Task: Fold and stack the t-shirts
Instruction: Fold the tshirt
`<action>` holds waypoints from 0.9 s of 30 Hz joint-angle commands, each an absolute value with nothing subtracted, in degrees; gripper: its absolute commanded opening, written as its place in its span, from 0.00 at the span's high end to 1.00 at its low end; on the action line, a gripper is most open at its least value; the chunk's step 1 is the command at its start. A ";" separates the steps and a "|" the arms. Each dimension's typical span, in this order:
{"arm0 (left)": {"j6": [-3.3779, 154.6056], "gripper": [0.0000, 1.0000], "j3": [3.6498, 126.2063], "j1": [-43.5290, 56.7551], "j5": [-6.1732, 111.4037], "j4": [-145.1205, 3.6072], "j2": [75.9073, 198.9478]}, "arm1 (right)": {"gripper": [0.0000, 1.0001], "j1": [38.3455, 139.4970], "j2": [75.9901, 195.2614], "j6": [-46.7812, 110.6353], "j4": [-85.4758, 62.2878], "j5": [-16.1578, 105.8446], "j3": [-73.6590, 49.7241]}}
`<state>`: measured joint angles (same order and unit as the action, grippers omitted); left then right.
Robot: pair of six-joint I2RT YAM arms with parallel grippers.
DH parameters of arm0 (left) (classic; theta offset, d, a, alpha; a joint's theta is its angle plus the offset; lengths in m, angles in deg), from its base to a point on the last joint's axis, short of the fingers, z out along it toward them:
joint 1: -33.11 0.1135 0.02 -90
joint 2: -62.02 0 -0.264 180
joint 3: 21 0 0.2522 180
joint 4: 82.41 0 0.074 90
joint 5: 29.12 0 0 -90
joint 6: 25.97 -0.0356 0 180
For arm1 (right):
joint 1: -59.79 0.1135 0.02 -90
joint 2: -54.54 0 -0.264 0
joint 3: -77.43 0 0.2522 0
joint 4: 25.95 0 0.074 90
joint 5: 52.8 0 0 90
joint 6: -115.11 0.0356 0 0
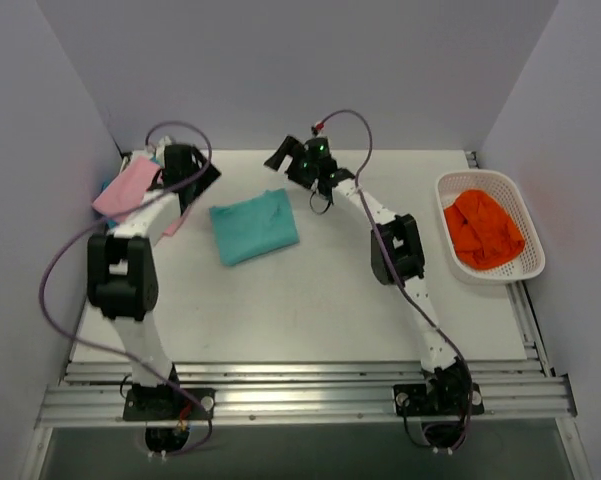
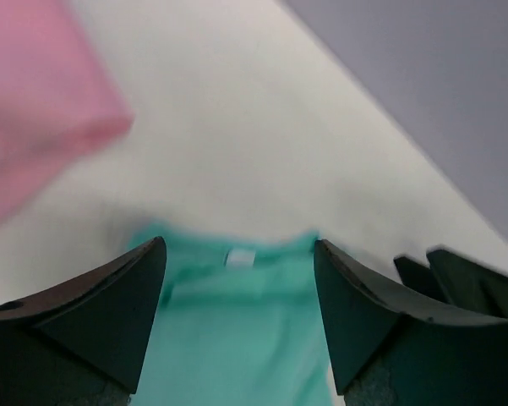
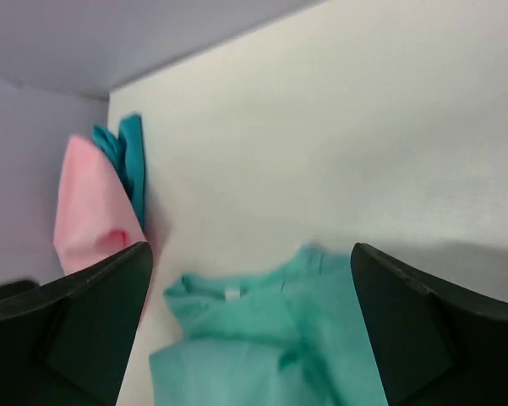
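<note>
Left hand (image 2: 238,247), right hand (image 3: 251,249) wide open, empty, flanking folded mint t-shirt (image 1: 253,227) lying between them.

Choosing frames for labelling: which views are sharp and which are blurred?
Top external: sharp and evenly lit, teal t-shirt crisp. Left wrist: soft throughout, pink t-shirt smeared, fingers hazy-edged. Right wrist: mildly soft, teal t-shirt's edges fuzzy.

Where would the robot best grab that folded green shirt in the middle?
Likely its two side edges at once, coming in low from left and right. The mint-teal t-shirt lies flat and neatly folded, so a pinch from above mid-cloth would probably pull the folds open.
</note>
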<state>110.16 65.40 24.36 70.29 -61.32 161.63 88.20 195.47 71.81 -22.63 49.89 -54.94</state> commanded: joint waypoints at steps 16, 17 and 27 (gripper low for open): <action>104.37 0.19 67.17 22.50 70.00 -61.01 150.39 | 0.00 84.93 163.81 67.30 -42.15 49.33 -14.96; 106.73 0.19 64.42 21.35 71.06 -60.92 148.35 | 0.00 85.11 162.75 67.39 -43.12 49.16 -12.65; 143.73 0.18 33.88 -6.57 102.16 -74.37 139.16 | 0.00 85.28 151.51 69.76 -49.02 46.70 8.55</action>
<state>128.94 35.24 1.08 86.29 -68.07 135.38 85.79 157.92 68.97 -45.42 48.91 6.13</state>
